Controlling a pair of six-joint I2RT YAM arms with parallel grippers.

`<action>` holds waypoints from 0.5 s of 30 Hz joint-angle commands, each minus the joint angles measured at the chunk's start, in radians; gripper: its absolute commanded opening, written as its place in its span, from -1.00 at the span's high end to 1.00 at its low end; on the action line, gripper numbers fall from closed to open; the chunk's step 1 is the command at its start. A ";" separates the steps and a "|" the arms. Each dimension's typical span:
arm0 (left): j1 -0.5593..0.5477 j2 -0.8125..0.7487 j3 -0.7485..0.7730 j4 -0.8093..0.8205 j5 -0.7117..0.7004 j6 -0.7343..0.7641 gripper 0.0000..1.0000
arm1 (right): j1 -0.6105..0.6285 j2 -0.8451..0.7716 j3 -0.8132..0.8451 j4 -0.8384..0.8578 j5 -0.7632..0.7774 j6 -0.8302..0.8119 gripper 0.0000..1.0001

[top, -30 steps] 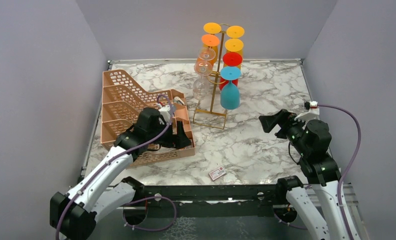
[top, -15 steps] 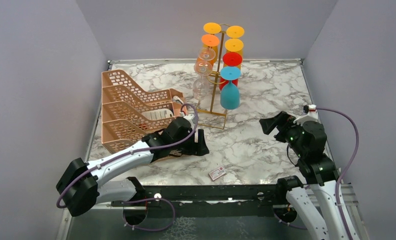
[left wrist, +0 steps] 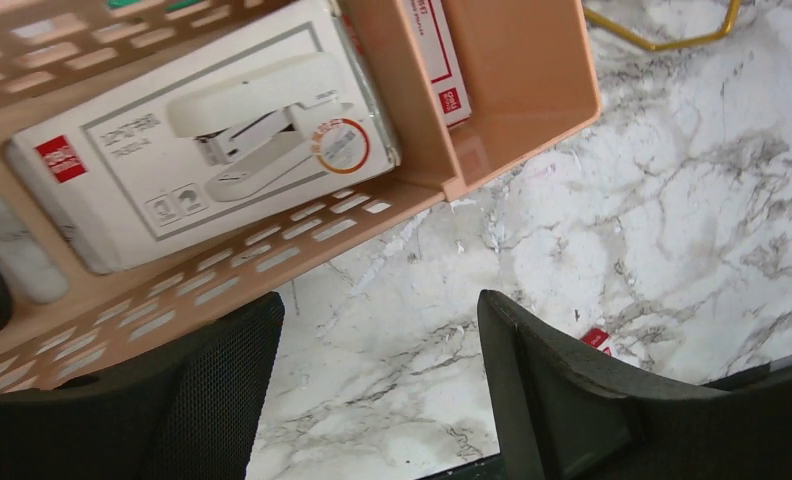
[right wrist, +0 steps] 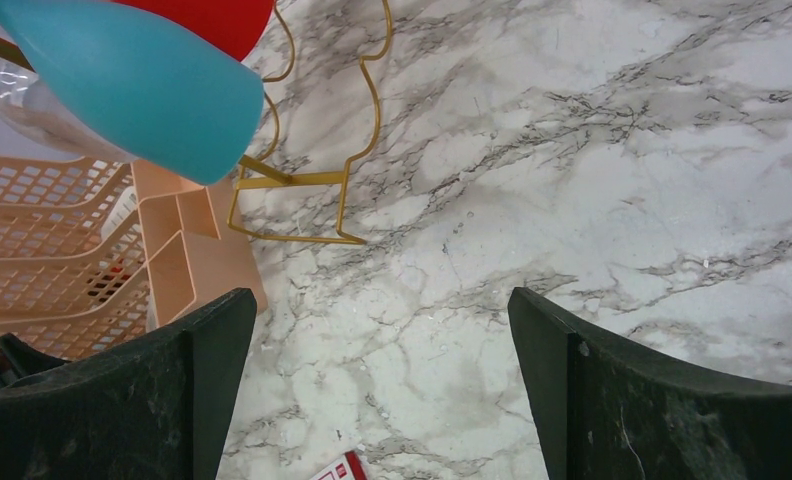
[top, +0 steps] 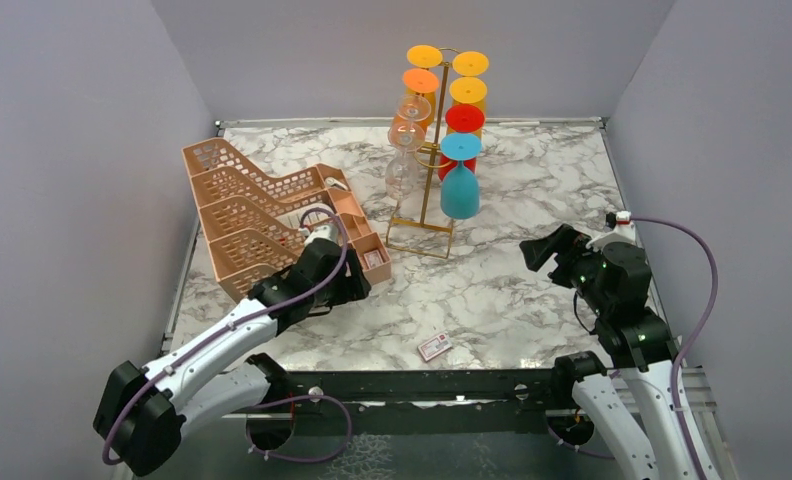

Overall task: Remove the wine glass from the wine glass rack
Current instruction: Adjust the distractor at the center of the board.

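Marble counter (top: 532,300) | blue wine glass (top: 460,195) hung bowl-down, stem upright, on gold rack (top: 419,236), ahead-left of right hand (right wrist: 377,300) | right hand nearer, wide open, empty | left hand (left wrist: 372,310) open, empty

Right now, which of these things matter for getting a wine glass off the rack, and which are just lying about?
For the job:
- rack
- glasses hanging on it, such as the blue glass and the clear glass

Lying about:
- peach tray
- stapler box inside it
- small red-and-white packet
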 commanded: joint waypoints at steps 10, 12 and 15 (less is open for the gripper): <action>0.046 -0.064 0.194 0.008 0.202 0.135 -0.56 | 0.005 0.023 -0.011 0.014 0.014 -0.001 -0.99; 0.046 -0.043 0.215 0.058 0.239 0.138 -0.57 | 0.005 0.025 -0.017 0.019 0.015 0.000 -0.99; 0.044 0.021 0.231 0.137 0.226 0.130 -0.57 | 0.005 0.030 -0.028 0.028 0.009 0.005 -0.99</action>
